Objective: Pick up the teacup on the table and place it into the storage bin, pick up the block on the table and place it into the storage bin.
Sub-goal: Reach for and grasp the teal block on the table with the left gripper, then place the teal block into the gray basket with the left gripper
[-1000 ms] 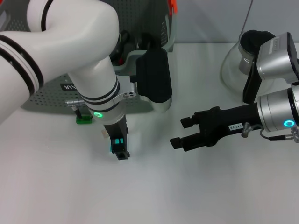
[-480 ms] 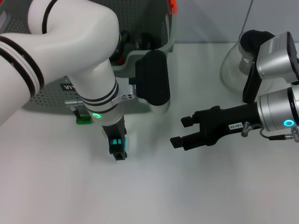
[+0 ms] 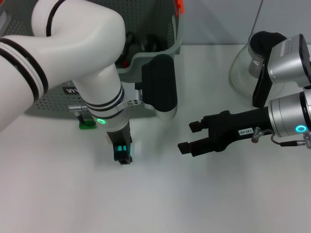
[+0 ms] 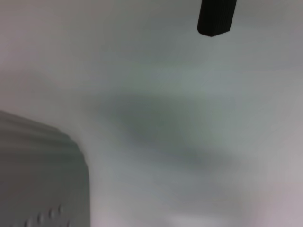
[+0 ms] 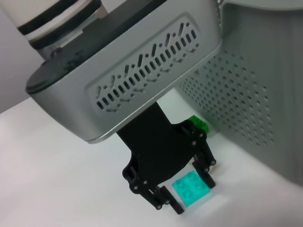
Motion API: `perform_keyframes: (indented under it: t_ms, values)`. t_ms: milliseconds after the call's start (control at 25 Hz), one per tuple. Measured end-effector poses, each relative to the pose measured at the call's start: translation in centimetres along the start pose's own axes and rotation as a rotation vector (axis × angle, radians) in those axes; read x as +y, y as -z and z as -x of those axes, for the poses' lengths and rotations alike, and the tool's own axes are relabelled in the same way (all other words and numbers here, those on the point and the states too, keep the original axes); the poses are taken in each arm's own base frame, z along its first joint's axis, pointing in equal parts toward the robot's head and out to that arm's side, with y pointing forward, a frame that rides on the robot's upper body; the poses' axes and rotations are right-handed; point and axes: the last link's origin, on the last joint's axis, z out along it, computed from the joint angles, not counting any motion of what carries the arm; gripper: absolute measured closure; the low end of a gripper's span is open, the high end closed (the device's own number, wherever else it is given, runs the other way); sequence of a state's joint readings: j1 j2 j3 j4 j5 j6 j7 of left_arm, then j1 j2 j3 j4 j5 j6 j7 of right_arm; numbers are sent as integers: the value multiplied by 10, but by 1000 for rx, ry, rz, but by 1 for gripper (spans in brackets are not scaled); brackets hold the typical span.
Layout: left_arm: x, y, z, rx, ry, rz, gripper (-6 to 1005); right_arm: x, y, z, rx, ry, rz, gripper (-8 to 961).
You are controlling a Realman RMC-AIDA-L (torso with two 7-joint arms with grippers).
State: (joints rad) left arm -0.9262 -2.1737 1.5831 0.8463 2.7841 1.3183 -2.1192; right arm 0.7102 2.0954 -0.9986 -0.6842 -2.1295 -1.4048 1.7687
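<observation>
From the head view, the left hand (image 3: 123, 156) pointed straight down at the white surface (image 3: 155, 204), just in front of the storage bin (image 3: 53, 99). It sat low like that so its fingers could reach the small teal block (image 3: 121, 148) between them. Only a bit of teal showed from here, so I could not tell from this view how close the fingers were to it. A green block (image 3: 87, 124) lay on the surface touching the front wall of the bin, partly hidden behind the left arm. The big white arm covered most of the bin, and dark things inside it were too hidden to name. The right hand (image 3: 192, 138) waited to the right, well apart, with its fingers spread wide and nothing in them. A glass pot (image 3: 243, 68) stood far right behind that arm, cut off by it.

In the left wrist view, things were hard to make out. One dark finger tip (image 4: 217, 18) showed over the pale surface, and a corner of the bin (image 4: 42, 175) showed too. No block was seen here.

In the right wrist view, the left hand (image 5: 187, 194) looked clearer. Its black fingers sat narrow on either side of the teal block (image 5: 190, 188), which rested on the surface. The fingers were still open around it, likely ready to grip. The green block (image 5: 199, 124) peeked out behind, next to the wall of the bin (image 5: 236, 104). No teacup could be seen on the surface in any view
</observation>
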Motion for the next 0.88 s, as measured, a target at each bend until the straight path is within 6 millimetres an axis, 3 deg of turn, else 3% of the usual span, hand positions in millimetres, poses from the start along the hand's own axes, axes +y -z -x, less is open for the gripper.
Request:
perform_keyframes:
  t_ms: [80, 200, 520, 880]
  values:
    - [0, -1, 1, -4, 0, 1, 381, 0, 0, 0, 0, 0, 0, 77]
    - [0, -2, 1, -6, 0, 2, 598, 0, 0, 0, 0, 0, 0, 77]
    - [1, 1, -1, -2, 2, 12, 596, 0, 0, 0, 0, 0, 0, 77]
    - [1, 36, 7, 105, 121, 83, 593, 0, 1, 0, -1, 1, -1, 76]
